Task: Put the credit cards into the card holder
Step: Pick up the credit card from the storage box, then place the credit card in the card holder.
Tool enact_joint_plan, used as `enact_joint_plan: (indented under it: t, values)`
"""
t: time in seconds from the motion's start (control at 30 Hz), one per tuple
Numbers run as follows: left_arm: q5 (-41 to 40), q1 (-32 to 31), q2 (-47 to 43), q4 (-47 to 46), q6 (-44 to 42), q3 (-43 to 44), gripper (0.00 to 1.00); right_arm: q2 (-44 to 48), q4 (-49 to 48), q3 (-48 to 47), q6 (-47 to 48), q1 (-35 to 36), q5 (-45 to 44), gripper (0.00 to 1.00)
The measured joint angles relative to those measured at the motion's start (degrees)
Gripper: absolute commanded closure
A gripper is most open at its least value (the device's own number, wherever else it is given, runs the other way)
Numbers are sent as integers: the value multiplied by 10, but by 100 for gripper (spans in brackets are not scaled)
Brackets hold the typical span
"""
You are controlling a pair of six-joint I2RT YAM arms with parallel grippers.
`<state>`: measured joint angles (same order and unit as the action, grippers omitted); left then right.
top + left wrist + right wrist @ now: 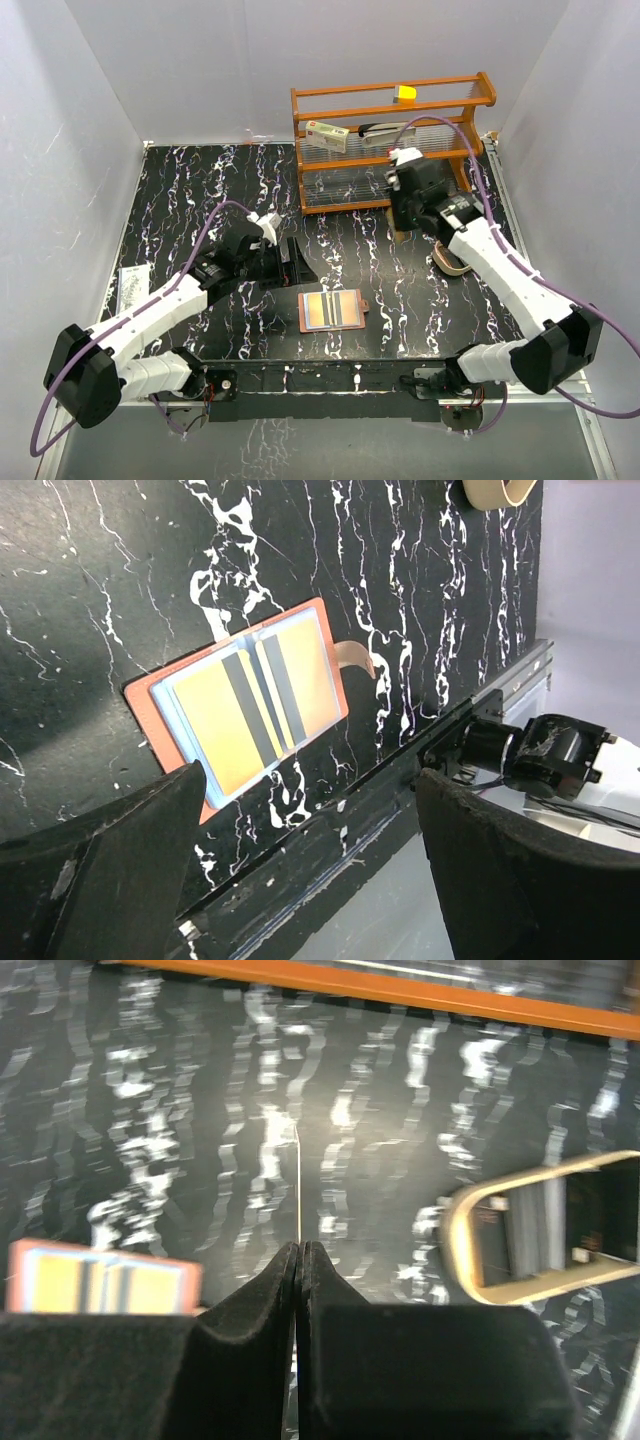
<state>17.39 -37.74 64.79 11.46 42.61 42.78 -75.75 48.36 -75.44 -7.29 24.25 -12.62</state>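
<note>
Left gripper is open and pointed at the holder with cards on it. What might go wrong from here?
1. The credit cards lie overlapping on the card holder; the left gripper's open fingers could knock them askew.
2. The holder sits near the table's front edge; a push may slide it off.

The open holder (308, 312), orange cards (335, 309) on it, lay near the table's (200, 190) front edge between the 2 arms.

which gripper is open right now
The left gripper: spread wide near the card holder, while the right gripper is shut on a thin edge-on card.
</note>
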Motion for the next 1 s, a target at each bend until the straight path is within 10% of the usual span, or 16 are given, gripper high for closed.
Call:
enact_joint_plan:
  t: [0.43,1.0]
  values:
    - [22,1,-4,-41,83,-75,21,42,-132,167,-207,275,85,100]
    - [27,1,35,-93,119,-118,32,14,-367,348,-306,286,161,100]
